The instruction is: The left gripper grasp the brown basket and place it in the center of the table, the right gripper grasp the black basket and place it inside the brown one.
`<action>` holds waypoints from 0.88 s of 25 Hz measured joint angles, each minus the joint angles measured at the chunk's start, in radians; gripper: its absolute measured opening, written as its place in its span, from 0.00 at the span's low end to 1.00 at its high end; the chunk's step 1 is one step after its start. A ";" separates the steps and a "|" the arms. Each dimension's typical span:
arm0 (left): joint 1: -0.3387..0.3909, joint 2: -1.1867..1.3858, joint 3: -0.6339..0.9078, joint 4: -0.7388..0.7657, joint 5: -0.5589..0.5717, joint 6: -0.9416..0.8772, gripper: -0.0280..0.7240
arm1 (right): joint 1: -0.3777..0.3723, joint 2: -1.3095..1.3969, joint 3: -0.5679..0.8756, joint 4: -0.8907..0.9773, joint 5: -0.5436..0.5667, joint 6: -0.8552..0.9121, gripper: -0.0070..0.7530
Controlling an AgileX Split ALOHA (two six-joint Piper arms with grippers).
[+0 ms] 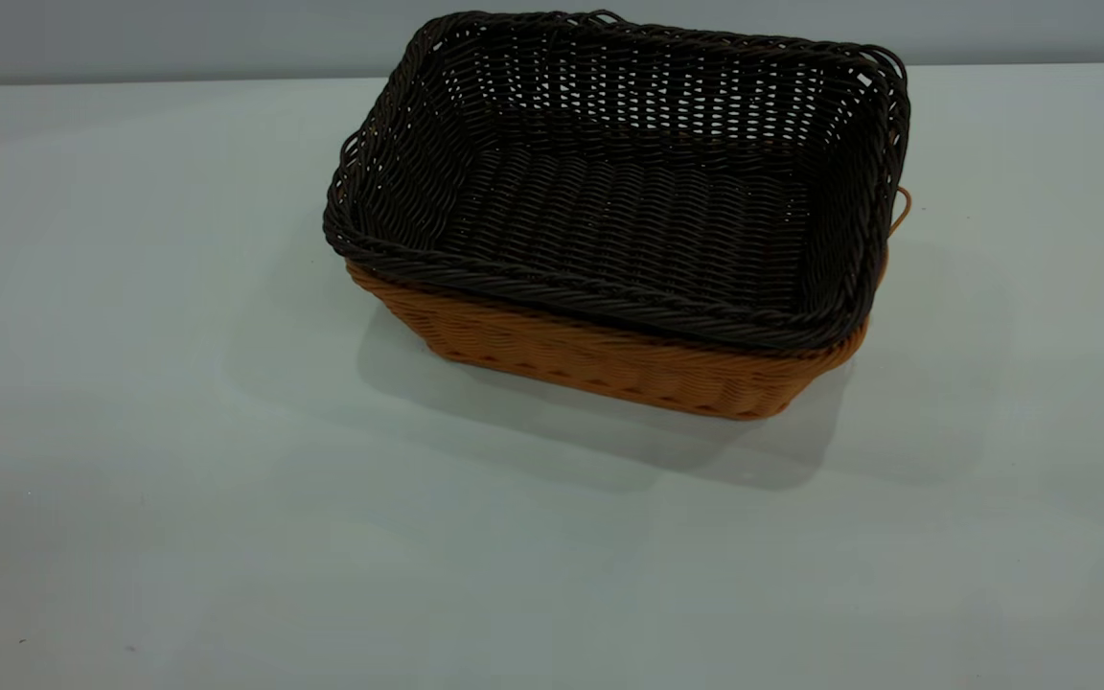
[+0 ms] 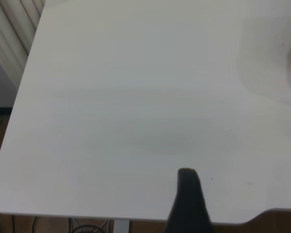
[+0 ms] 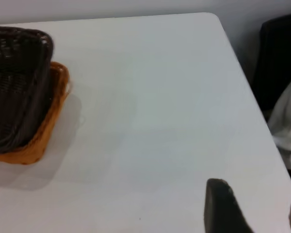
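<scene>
Woven dark wicker fills part of our exterior view: the black basket (image 1: 629,201) sits nested inside the brown basket (image 1: 609,359), its braided rim riding above the orange-tan one. We count two baskets, one of each colour, and nothing lies in the black one. The pair rests on the table (image 1: 130,431), toward twelve o'clock from its middle, with the brown basket's small loop peeking out at the three o'clock end. Neither arm reaches the stack. We see one dark finger of the left claw (image 2: 189,204) over bare table, and one of the right claw (image 3: 223,206) well apart from the baskets; whether the left claw is spread or closed we cannot tell, while the right one is partly open.
</scene>
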 joint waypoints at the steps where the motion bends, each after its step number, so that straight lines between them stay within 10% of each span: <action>1: 0.000 0.000 0.000 0.001 0.000 0.000 0.72 | 0.023 0.000 0.000 0.001 0.000 0.000 0.35; 22: 0.000 0.000 0.000 0.001 0.000 0.001 0.72 | 0.075 0.000 0.000 0.000 -0.001 0.000 0.32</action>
